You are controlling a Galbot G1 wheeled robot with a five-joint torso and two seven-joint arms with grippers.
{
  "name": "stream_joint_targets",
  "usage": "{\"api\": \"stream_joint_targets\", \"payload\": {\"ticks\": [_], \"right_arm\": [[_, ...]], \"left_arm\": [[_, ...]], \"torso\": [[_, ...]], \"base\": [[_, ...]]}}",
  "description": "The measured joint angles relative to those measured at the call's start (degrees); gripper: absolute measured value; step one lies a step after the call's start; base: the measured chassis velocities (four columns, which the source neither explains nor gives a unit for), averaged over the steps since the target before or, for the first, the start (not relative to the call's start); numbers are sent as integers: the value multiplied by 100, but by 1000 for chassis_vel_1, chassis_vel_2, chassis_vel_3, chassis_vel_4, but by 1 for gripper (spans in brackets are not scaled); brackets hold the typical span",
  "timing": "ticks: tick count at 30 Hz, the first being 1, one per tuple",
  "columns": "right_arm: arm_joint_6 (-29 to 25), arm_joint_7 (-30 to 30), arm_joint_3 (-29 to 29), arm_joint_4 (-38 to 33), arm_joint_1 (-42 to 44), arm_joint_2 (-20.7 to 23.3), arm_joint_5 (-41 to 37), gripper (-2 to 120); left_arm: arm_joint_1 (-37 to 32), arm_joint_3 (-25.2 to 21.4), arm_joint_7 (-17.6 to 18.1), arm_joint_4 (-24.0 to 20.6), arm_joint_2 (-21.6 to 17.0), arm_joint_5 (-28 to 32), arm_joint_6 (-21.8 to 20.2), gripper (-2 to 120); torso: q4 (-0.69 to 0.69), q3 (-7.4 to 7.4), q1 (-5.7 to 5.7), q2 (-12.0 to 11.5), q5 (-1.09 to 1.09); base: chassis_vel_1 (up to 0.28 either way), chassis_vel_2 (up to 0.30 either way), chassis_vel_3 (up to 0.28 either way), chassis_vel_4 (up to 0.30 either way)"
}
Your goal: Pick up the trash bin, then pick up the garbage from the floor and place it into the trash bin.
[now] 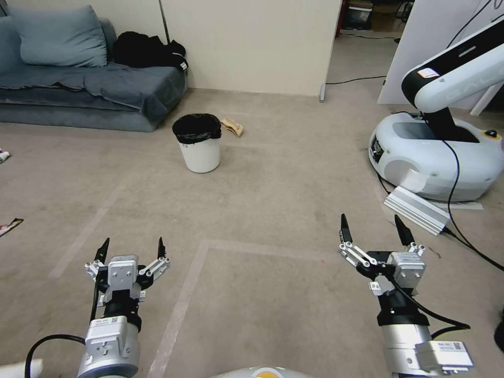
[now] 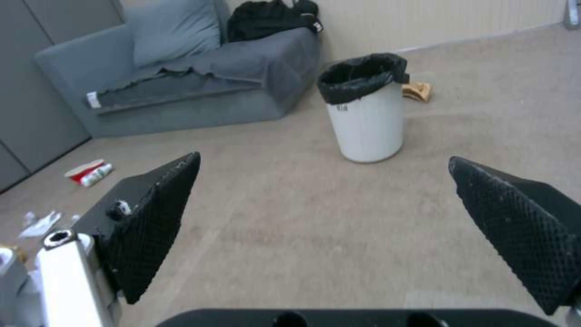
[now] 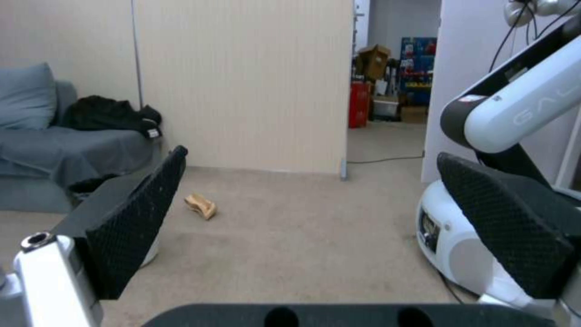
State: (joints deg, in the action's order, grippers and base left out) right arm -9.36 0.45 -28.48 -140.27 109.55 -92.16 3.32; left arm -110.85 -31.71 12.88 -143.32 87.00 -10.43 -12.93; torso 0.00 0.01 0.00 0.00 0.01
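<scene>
1. Left gripper (image 1: 132, 248) hung high over the carpet (image 1: 273, 210) at about 7 o'clock in the head view, fingers spread apart, holding nothing.
2. Right gripper (image 1: 374, 231) hung at about 5 o'clock, fingers also wide apart, empty.
3. Trash bin (image 1: 199, 143) stood upright on the carpet at roughly 11 o'clock, well ahead of both grippers, black bag (image 1: 197, 128) folded over its rim.
4. Crumpled tan paper (image 1: 232, 126) lay just beside the bin, at its 2 o'clock.
5. Red-and-white squashed cup (image 2: 89, 171) and white tissues (image 2: 40, 224) lay on the floor off to the left, in the left wrist view.
6. Grey sofa (image 1: 79, 89) sat at 10 o'clock; another white robot (image 1: 436, 152) at 2 o'clock.
</scene>
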Motion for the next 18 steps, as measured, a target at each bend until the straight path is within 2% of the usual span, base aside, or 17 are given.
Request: {"api": "stream_joint_targets", "payload": {"ticks": [8, 18], "right_arm": [[190, -72, -275, 98, -344, 0, -230, 100], [326, -78, -258, 327, -540, 15, -317, 100]], "left_arm": [[500, -222, -98, 3, -59, 308, -290, 100], [594, -194, -123, 7, -66, 377, -345, 100]], "torso": [[-1, 0, 1, 0, -3], [1, 0, 0, 0, 0]], "base": [[-157, 169, 184, -179], [-134, 135, 140, -135]]}}
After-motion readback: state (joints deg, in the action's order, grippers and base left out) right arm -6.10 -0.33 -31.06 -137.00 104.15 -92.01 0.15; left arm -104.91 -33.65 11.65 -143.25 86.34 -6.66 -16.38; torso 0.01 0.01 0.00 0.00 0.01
